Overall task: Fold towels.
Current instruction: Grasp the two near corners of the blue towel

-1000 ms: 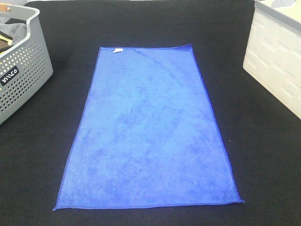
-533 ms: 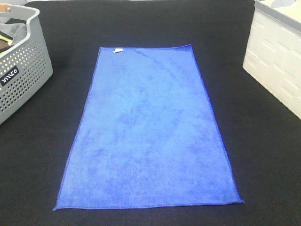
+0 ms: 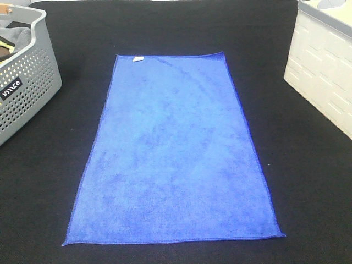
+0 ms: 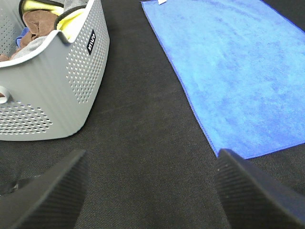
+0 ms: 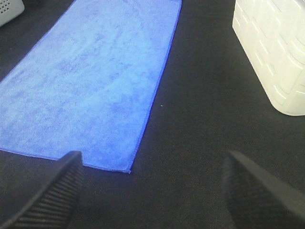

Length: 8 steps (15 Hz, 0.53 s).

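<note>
The surface (image 3: pixel 49 181) is covered with a black cloth. The blue towel (image 3: pixel 173 154) lies flat and open on it, between the two grippers and ahead of both. The left gripper (image 4: pixel 151 160) stays high over the cloth with its jaws wide apart and empty; the grey basket (image 4: pixel 57 81) is ahead on its outer side. The right gripper (image 5: pixel 153 157) is also wide apart and empty, with the white crate (image 5: pixel 271 52) ahead on its outer side.
</note>
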{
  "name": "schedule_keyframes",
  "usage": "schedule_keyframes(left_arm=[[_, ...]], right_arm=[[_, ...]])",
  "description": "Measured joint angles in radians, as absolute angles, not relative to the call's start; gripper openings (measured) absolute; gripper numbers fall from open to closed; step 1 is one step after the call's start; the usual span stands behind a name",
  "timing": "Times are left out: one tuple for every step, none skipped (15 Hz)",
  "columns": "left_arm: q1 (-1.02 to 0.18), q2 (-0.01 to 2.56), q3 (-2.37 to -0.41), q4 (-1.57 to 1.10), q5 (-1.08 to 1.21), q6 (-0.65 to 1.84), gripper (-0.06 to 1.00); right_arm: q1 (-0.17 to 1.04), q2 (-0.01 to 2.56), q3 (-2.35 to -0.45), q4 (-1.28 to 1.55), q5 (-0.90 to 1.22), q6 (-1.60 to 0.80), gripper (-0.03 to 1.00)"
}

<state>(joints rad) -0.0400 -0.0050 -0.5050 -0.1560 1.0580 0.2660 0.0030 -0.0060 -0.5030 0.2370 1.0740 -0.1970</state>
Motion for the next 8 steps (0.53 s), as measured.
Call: schedule_keyframes(left_arm=[[-0.040,-0.005,-0.505,-0.156,1.058,0.266,0.71],[-0.040,-0.005,-0.505,-0.156,1.058,0.266,0.71],[-0.040,-0.005,-0.505,-0.156,1.058,0.266,0.71],[-0.040,-0.005,-0.505,-0.156,1.058,0.266,0.71],[-0.040,-0.005,-0.505,-0.156,1.058,0.266,0.71],[-0.040,-0.005,-0.505,-0.156,1.058,0.266,0.71],[-0.040,-0.005,-0.505,-0.156,1.058,0.266,0.71],[-0.040,-0.005,-0.505,-0.156,1.058,0.266,0.71]], right_arm=[[0.003,-0.006,-0.503,0.237,1.074,-0.197,0.75],[0.003,-0.006,-0.503,0.237,1.074,-0.197,0.75],[0.003,-0.006,-0.503,0.237,1.074,-0.197,0.75],[0.003,-0.006,-0.503,0.237,1.074,-0.197,0.75],[0.003,-0.006,-0.503,0.237,1.074,-0.197,0.75],[0.003,-0.006,-0.503,0.237,1.074,-0.197,0.75],[0.003,-0.006,-0.503,0.237,1.074,-0.197,0.75],[0.003,-0.006,-0.503,0.237,1.074,-0.197,0.75]])
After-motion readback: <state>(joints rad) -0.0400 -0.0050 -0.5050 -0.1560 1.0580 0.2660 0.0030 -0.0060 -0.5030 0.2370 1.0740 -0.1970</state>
